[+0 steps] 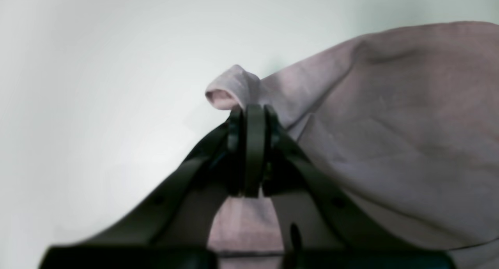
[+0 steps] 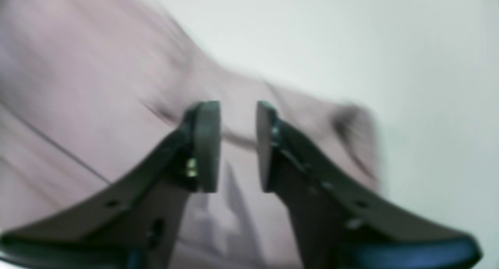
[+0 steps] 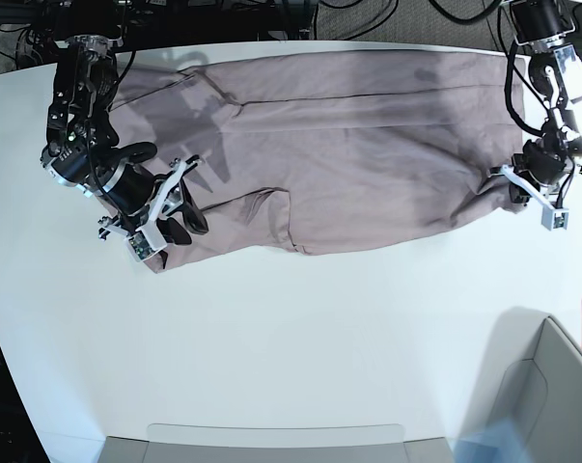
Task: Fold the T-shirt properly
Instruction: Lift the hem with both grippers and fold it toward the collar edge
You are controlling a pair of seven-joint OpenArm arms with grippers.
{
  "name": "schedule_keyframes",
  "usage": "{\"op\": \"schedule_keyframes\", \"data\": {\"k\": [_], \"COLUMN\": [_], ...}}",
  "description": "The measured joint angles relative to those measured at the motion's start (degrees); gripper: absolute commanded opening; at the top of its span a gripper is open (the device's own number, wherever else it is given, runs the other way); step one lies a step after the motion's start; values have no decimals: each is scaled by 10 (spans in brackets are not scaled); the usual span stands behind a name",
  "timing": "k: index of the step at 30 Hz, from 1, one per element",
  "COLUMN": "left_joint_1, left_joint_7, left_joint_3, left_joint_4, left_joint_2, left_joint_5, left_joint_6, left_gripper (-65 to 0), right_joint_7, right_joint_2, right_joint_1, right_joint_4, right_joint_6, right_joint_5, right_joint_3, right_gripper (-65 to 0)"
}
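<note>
L hand (image 1: 249, 113) – pinching T-shirt (image 3: 348, 145) edge | R hand (image 2: 237, 144) – jaws apart, over cloth

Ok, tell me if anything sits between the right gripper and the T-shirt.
Nothing visible does. The right gripper hangs open directly over the T-shirt, with only bare cloth showing between its jaws. The left gripper is shut on a pinch of the shirt's other end.

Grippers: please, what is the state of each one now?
Left gripper: closed, pinching a fold of the T-shirt.
Right gripper: open over the T-shirt, holding nothing.
</note>
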Motion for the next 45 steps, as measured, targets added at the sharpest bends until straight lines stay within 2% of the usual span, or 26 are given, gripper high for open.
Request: {"op": "schedule_keyframes", "data": {"k": [1,3,5,11,15,19,27,38,40,44,45], "left_joint_1": [0,1,1,1,1,2,2,0,0,1,1], "left_joint_7": [0,0,0,0,0,0,0,0,0,0,0], "left_joint_3": [0,0,2,2,4,5,5,5,5,5,5], "left_joint_4": [0,0,0,0,0,-1,-1,-1,-1,-1,-1], "left_joint_2": [0,0,0,1,18,17,16,16,16,16,16], "left_joint_5": [0,0,0,0,0,0,0,0,0,0,0], "left_joint_6": [0,0,0,0,2,2,2,2,2,2,2], "left_gripper": [-650,-650,-650,-650,-650,-650,-650,-650,-650,-650,-650], "right_joint_7": [0,-2,-7,1,-3,-2,-3,34,32,32,31], "right_joint_2": [-16,-48,-67,-71,-71,-71,-71,-71,-71,-70,-69], "right_joint_1": [0,1,5,42,59,60,64,110,110,113,116], "right_joint_4": [-7,-26,-43,-100,-146,-155,-214,-301,-304,-305,-309], "right_joint_6": [-8,-57,-100,-136,-152,-186,-189,-192,-192,-192,-192], "right_joint_5": [0,-25,-46,-52,-56,-56,-55,-54,-54,-53,-54], "right_joint_3": [12,37,49,49,49,49,46,-28,-31,-31,-31], "right_gripper": [-419,-408,-408,-408,-408,-408,-408,-414,-468,-650,-650]}}
